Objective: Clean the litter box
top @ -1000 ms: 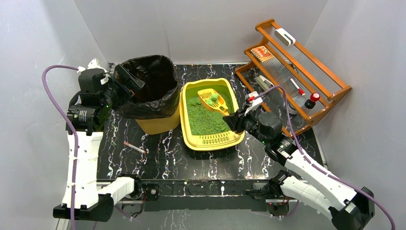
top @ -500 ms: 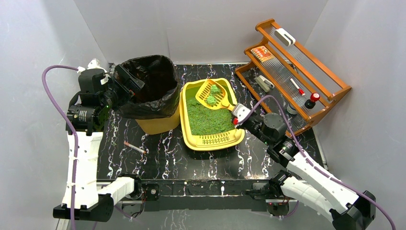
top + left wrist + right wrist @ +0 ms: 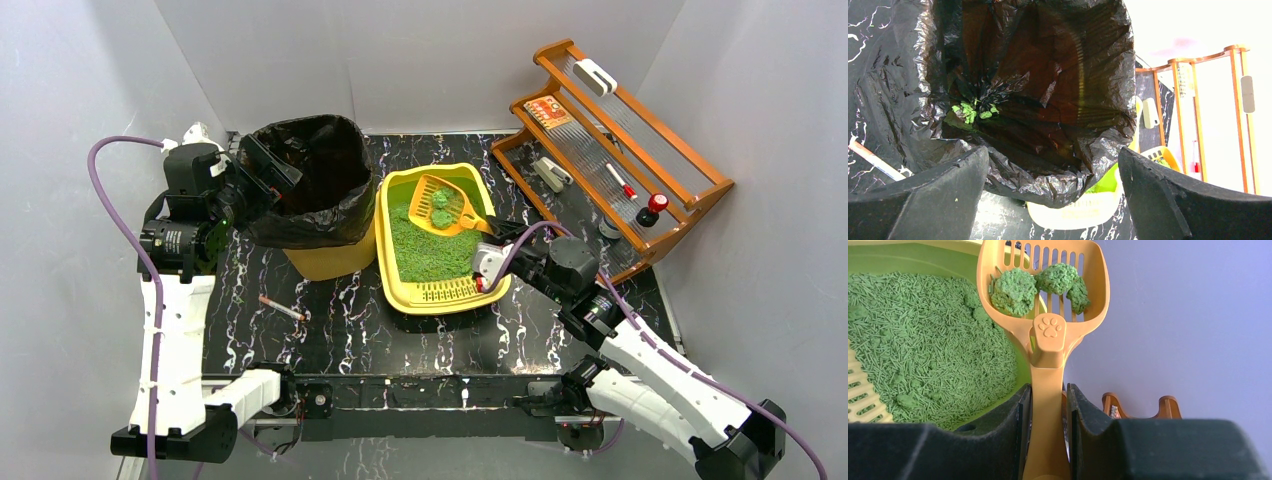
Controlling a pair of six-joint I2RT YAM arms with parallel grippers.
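My right pincer (image 3: 1048, 395) is clamped on the handle of the orange slotted scoop (image 3: 1048, 335), both fingers pressed flat against its sides just below the paw-print mark. The scoop's head is raised over the far end of the litter box (image 3: 445, 290) and carries 3 green clumps (image 3: 1015, 285) lying against its slots.

The litter box sits on the black marbled table (image 3: 340, 330) between my 2 arms. Its slotted grate is at the near end and green granular litter (image 3: 923, 335) fills the rest. Its left rim is just beside the yellow bin (image 3: 330, 262), which is lined with a black bag (image 3: 1048, 75).

My left pincer (image 3: 1053, 152) is spread wide and grips nothing. It hangs at the bin's left side and faces the bag's open mouth. A few green bits (image 3: 970, 111) lie at the bottom of the bag.

A thin pen-like stick (image 3: 282, 307) lies on the table near the bin. A wooden rack (image 3: 620, 150) stands at the far right with small items on it.
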